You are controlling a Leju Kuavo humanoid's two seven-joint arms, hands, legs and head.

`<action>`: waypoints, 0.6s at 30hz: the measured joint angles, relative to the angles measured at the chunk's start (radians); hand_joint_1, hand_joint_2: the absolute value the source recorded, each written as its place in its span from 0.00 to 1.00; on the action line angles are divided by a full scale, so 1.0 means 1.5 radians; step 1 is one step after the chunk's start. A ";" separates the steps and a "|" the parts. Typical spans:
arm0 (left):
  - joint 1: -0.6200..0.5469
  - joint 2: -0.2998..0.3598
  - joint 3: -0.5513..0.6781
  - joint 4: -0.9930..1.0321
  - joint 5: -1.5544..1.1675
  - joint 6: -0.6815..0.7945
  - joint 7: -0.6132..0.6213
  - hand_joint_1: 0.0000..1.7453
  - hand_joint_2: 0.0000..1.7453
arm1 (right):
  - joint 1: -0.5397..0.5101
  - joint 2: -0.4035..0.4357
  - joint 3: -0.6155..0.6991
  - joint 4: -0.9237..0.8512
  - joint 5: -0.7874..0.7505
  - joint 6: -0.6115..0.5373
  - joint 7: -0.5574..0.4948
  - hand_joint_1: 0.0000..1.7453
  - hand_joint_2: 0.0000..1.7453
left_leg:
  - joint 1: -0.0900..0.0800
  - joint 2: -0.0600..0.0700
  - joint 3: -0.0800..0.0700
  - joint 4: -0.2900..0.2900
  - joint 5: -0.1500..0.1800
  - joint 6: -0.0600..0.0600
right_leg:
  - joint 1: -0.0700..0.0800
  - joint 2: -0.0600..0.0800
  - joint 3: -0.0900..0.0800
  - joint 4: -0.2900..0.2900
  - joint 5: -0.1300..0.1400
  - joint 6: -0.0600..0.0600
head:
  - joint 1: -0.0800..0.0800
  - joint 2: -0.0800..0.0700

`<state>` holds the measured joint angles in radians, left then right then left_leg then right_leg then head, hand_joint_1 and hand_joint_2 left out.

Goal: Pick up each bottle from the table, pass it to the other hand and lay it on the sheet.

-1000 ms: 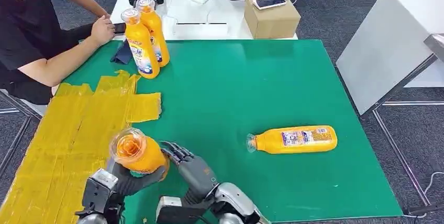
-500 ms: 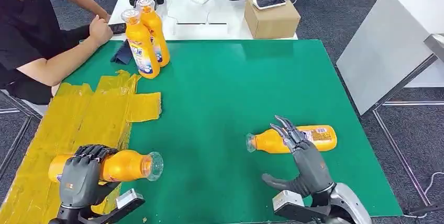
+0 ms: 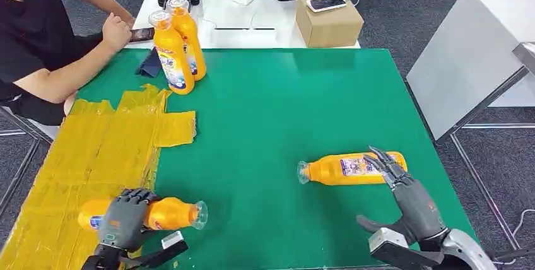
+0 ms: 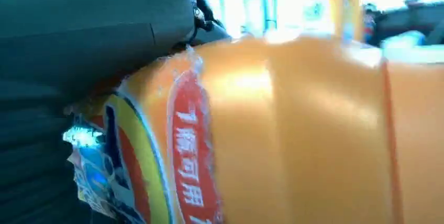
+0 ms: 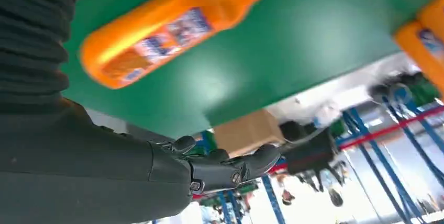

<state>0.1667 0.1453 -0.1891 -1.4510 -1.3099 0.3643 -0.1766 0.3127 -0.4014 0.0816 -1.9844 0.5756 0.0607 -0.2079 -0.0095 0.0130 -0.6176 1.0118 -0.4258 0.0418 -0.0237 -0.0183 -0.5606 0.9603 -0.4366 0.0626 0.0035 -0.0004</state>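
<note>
Orange plastic is what we see first: a lying orange plastic bottle with a clear open mouth (image 3: pixel 161 214) rests on its side at the near left, its base end over the crinkled yellow plastic sheet (image 3: pixel 94 150) and its neck reaching out over the green table mat (image 3: pixel 284 106); our left hand (image 3: pixel 121 221) rests its dark fingers over the middle of this bottle and is letting go of it; in the left wrist view the same bottle (image 4: pixel 293 135) presses close against the hand, its red and blue label turned toward the camera; our right hand (image 3: pixel 407 200) hovers at the near right with fingers spread and nothing in them, its fingertips just beside the base end of a second orange plastic bottle with a pale label (image 3: pixel 350 168), which lies on its side on the mat with its mouth pointing left; we cannot tell whether the fingertips touch it; the right wrist view shows that bottle (image 5: pixel 167 28) lying on the green surface apart from the thumb; two upright orange bottles with printed labels (image 3: pixel 175 49) stand close together at the far left of the mat, beyond the sheet; a person in a black shirt (image 3: pixel 38 36) sits at the far left corner; a brown cardboard box (image 3: pixel 329 21) with a phone on top sits on the white table (image 3: pixel 252 21) behind the mat
</note>
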 measured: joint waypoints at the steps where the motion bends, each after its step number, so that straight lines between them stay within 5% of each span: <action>1: -0.012 0.004 -0.007 0.024 0.010 -0.001 0.000 0.00 1.00 | 0.004 -0.006 -0.011 0.000 0.001 0.006 0.000 0.00 1.00 | 0.000 0.000 0.001 0.000 0.000 0.000 | 0.000 0.000 0.001 0.000 0.000 0.000 | 0.000 0.000; 10: -0.149 0.039 -0.049 0.186 0.072 -0.062 -0.020 0.00 1.00 | -0.026 -0.043 -0.075 0.068 0.004 0.065 0.006 0.00 1.00 | 0.000 -0.002 0.020 -0.002 -0.007 -0.003 | 0.000 -0.001 0.020 0.000 -0.006 0.000 | 0.000 0.000; 18: -0.180 0.051 -0.059 0.232 0.078 -0.070 -0.017 0.00 1.00 | -0.036 -0.047 -0.088 0.107 0.005 0.071 0.000 0.00 1.00 | 0.000 -0.002 0.033 -0.007 -0.008 -0.005 | 0.000 -0.001 0.031 0.000 -0.010 -0.003 | 0.000 0.000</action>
<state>-0.1037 0.2224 -0.2770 -1.1036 -1.1929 0.2590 -0.2022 0.2591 -0.4723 -0.0500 -1.8234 0.5825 0.1675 -0.2079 -0.0101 0.0096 -0.5687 1.0013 -0.4381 0.0350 -0.0239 -0.0197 -0.5148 0.9604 -0.4511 0.0581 0.0031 -0.0004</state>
